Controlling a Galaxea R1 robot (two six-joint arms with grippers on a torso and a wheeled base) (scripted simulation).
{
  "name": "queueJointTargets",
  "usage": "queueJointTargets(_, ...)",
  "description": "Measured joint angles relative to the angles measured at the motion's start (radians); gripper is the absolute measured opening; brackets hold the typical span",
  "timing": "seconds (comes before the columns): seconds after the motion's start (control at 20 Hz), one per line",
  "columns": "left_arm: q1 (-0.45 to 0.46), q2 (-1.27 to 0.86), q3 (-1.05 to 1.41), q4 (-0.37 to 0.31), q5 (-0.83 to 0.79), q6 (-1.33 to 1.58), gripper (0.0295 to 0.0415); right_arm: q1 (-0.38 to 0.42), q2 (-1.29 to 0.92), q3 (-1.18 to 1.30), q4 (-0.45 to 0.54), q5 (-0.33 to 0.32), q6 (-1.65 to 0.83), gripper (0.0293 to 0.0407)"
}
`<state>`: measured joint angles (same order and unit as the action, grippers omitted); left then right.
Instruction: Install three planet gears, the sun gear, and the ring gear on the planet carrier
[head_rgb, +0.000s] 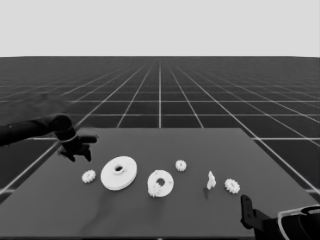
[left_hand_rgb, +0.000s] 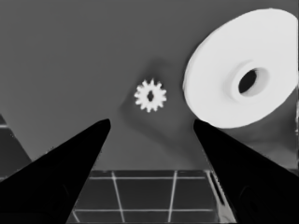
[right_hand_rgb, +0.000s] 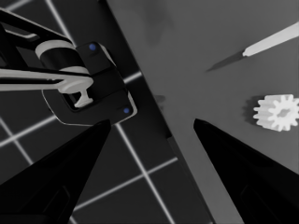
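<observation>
Left arm on its way to a gear, right arm idle, nothing held, one gear seated so far.
Left gripper (head_rgb: 79, 150) hangs over the table's left end, fingers spread wide and empty; a gear (left_hand_rgb: 150, 95) lies just ahead of its tips, the larger round part (head_rgb: 118, 173) right beside that. Smaller round part (head_rgb: 160, 183) sits farther off, one gear (head_rgb: 156, 190) seated on it. Right gripper (head_rgb: 245, 210) parked at the near right corner, fingers also apart, a gear (right_hand_rgb: 277, 112) and the thin white piece (right_hand_rgb: 271, 40) near it.
</observation>
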<state>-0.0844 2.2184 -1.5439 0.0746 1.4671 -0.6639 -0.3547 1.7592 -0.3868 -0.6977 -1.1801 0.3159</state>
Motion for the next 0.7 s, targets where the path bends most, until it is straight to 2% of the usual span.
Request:
queueJointTargets(0.05,0.119,0.021,-0.040,0.061,-0.079,0.011,0.0385,0.000,0.000,0.000,0.000,0.000,0.000,0.0385)
queueJointTargets(0.15,0.217,0.068,-0.130,0.106,-0.155,0.039,0.0385,0.000,0.000,0.000,0.000,0.000,0.000,0.0385)
queueJointTargets(0.45,0.257,0.101,-0.194,0.120,-0.194,0.062,0.0385,0.000,0.000,0.000,0.000,0.000,0.000,0.0385)
queueJointTargets(0.55,0.258,0.102,-0.196,0.120,-0.196,0.062,0.0314,0.000,0.000,0.000,0.000,0.000,0.000,0.0385)
queueJointTargets(0.7,0.258,0.102,-0.196,0.120,-0.196,0.062,0.0312,0.000,0.000,0.000,0.000,0.000,0.000,0.0385)
